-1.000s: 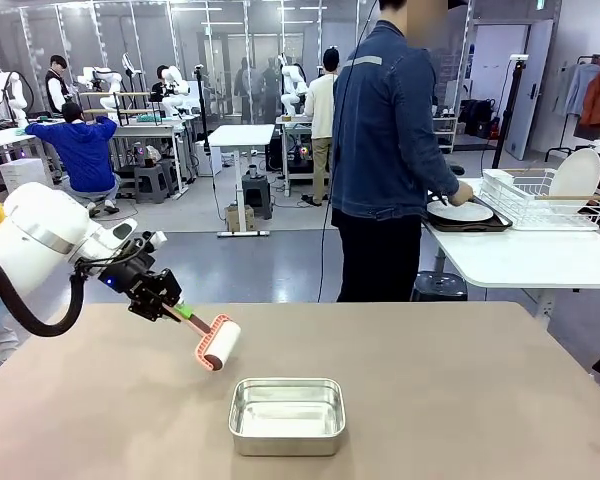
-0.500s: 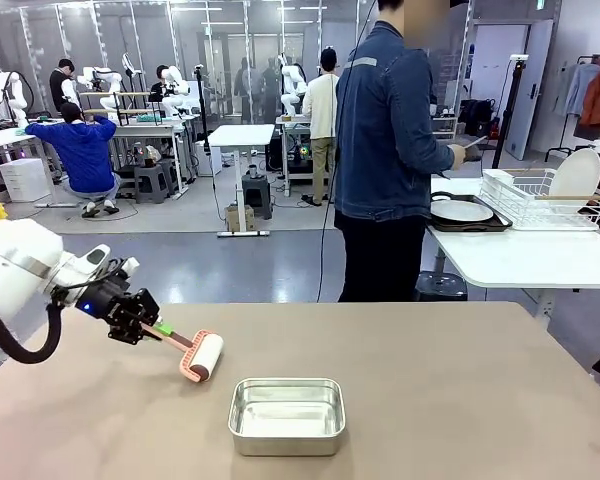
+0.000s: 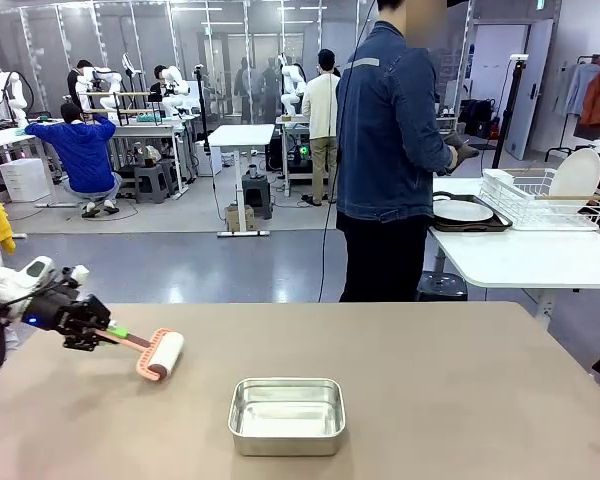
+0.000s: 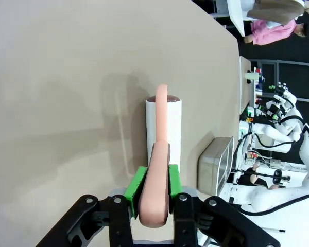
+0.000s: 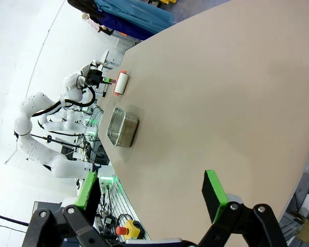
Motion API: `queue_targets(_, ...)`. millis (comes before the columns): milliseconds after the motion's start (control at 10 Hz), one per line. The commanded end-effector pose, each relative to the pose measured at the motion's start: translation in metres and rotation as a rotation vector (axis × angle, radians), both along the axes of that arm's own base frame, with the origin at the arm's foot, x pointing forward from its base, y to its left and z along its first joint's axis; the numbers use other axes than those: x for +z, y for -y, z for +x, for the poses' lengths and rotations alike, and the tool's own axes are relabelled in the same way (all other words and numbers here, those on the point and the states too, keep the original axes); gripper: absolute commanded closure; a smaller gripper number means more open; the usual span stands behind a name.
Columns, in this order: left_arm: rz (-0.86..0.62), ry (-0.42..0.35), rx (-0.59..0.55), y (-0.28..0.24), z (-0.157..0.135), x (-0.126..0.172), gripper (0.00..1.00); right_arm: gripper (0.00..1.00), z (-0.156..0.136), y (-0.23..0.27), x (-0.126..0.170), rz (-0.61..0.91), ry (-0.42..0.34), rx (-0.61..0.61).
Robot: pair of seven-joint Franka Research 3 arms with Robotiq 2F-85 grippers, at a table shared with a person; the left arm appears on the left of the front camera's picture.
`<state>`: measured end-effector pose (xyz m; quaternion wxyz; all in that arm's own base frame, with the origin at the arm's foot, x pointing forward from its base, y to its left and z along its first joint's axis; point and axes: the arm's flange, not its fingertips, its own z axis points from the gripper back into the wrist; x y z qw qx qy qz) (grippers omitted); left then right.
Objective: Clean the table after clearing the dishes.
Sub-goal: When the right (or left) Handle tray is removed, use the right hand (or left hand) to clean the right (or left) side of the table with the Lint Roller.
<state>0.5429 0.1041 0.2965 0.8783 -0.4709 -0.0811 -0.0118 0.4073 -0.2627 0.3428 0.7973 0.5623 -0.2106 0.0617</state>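
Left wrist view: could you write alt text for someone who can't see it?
The robot's left hand grips the pink handle of a white lint roller, which lies on the beige table. A steel pan sits on the table beyond the roller.

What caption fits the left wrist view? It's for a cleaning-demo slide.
Left gripper clamps the pink handle of a white lint roller lying on the beige table, steel pan nearby.

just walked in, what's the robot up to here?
The left end effector is shut on the pink handle of a lint roller, whose white roll rests on the beige table near its left edge. The right end effector hangs open above the table, holding nothing. A steel pan sits on the table. The person stands at the white side table by a plate on a tray.
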Motion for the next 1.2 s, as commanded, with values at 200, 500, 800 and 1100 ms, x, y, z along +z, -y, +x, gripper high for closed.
queue_targets(200,0.086,0.039,-0.013,-0.07,-0.004,0.011,0.77,0.0,-0.001,-0.002,0.002,0.011,0.009,-0.006)
queue_targets(500,0.16,0.051,0.022,-0.115,-0.01,0.028,0.77,0.0,-0.001,-0.002,0.002,0.011,0.009,-0.006)
queue_targets(800,0.273,0.033,0.102,-0.144,-0.018,0.042,0.77,0.0,-0.001,-0.002,0.002,0.011,0.009,-0.006)
queue_targets(1100,0.277,0.063,0.069,-0.14,-0.043,0.081,0.77,0.0,-0.001,-0.002,0.002,0.011,0.009,-0.006)
